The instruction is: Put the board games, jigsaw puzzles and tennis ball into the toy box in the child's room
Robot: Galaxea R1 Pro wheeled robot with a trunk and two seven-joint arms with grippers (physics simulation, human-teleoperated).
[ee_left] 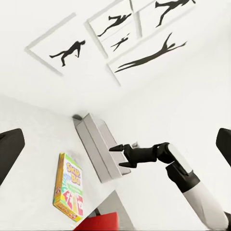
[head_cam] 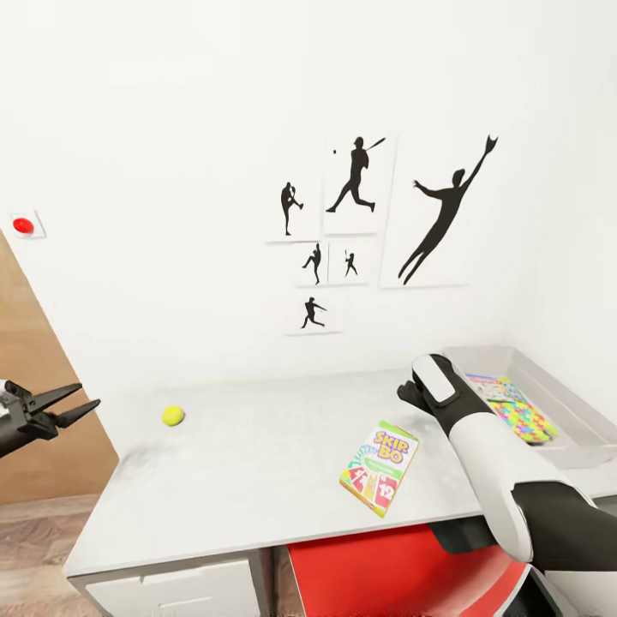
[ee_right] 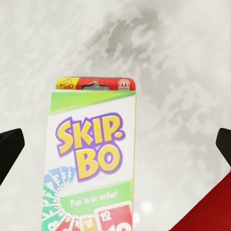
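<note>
Both jaw sets stand wide and hold nothing. Left gripper [head_cam: 75,404] hangs off the table's [head_cam: 257,480] 9 o'clock edge, fingers spread in a V, touching nothing. Right gripper [ee_left: 119,155] hovers above the table between the toy box [head_cam: 583,410] and the Skip-Bo box [head_cam: 379,467]; in the left wrist view its two dark fingers are clearly parted, with nothing between them. In the right wrist view its fingertips [ee_right: 10,147] frame the Skip-Bo box [ee_right: 89,163] from either side without contact.

Legible text on the box: "SKIP-BO" in yellow letters outlined in purple, and "Fun is in order!" on a green band. Cards printed on the lid show "12". A red Mattel-style seal sits at the top edge; its wording is too small to read.

The Skip-Bo box lies flat near the table's 5 o'clock edge. The ball [head_cam: 173,416] rests near 9 o'clock. The toy box sits at 3 o'clock and contains a colourful puzzle [head_cam: 514,407].
</note>
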